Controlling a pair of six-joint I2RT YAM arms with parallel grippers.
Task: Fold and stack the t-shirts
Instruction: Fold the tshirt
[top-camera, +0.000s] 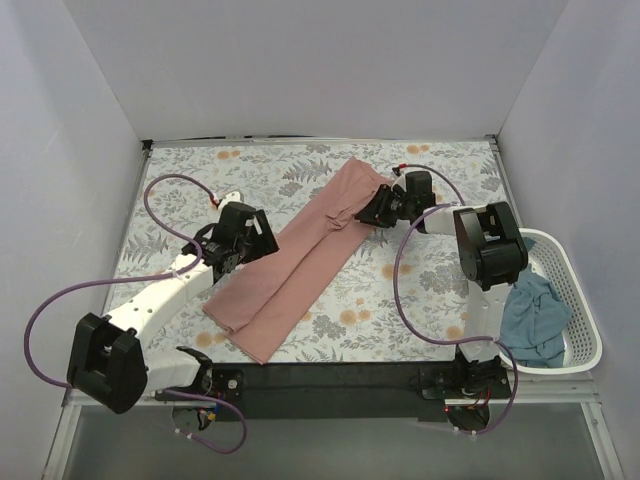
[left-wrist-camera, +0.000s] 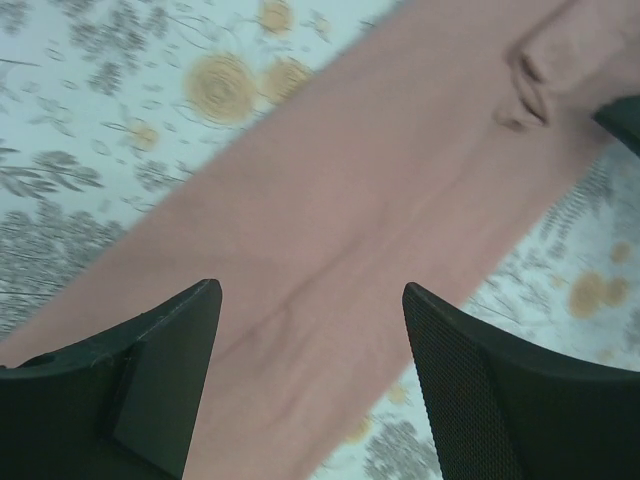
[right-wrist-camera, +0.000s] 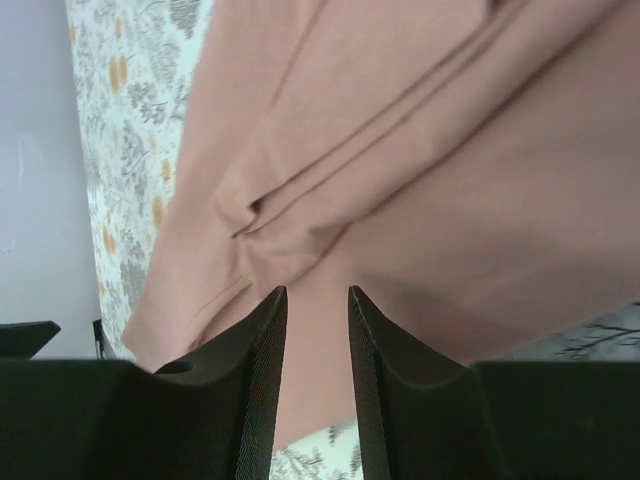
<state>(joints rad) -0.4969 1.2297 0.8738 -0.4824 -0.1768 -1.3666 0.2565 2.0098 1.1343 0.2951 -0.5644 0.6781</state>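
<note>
The long dusty-pink cotton t-shirt (top-camera: 300, 265), folded lengthwise into a narrow strip, lies slanted across the floral-patterned cloth (top-camera: 420, 280) that covers the table. The left hand (top-camera: 258, 238) hovers at the strip's middle, along its edge. Its two black fingers stand wide apart and hold nothing. In its wrist view the pink cloth (left-wrist-camera: 350, 200) runs flat beneath and ahead of the left hand (left-wrist-camera: 310, 290), filling the gap between the fingers, with a small pucker further ahead and to the right.

The right hand (top-camera: 372, 212) is at the far end of the strip, by the layered folds there. Its fingers are only narrowly apart. In its wrist view the shirt (right-wrist-camera: 400, 150) is seen through the slit of the right hand (right-wrist-camera: 317, 292), just beyond the fingertips, and no fabric is pinched between them. Creased, stacked layers lie ahead of it and to its left.

Well behind the right hand, beside that arm's base, a crumpled teal-blue cotton t-shirt (top-camera: 535, 315) sits in a white slotted plastic basket (top-camera: 590, 335) at the table's edge.
</note>
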